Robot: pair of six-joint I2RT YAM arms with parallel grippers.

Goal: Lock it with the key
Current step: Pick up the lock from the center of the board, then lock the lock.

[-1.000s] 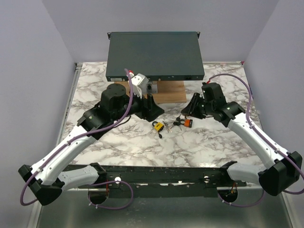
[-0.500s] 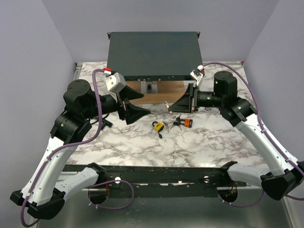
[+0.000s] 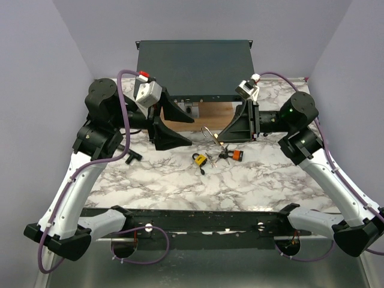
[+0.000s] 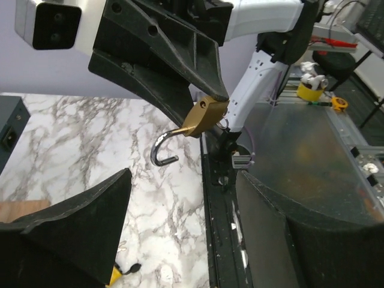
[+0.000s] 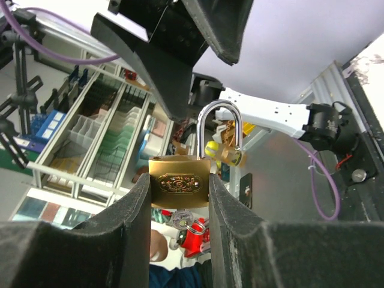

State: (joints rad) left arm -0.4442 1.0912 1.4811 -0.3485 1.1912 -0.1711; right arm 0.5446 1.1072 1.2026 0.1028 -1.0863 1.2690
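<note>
Hold the brass padlock [image 5: 180, 182] steady in your clamped right end effector [image 5: 179, 198], and bring your left end effector [image 3: 191, 131], jaws apart, over to the padlock's shackle.

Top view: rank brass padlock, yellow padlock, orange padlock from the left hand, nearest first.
1. brass padlock, held up just right of the left hand.
2. yellow padlock, lying lower in view, slightly right.
3. orange padlock, lying farthest right.

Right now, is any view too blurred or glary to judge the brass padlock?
Right wrist: brass padlock sharp in the right gripper, shackle glinting, shelves behind soft. Left wrist: padlock sharp, left gripper's fingers black silhouettes. Top external: even light, soft shadows, padlock tiny.
</note>
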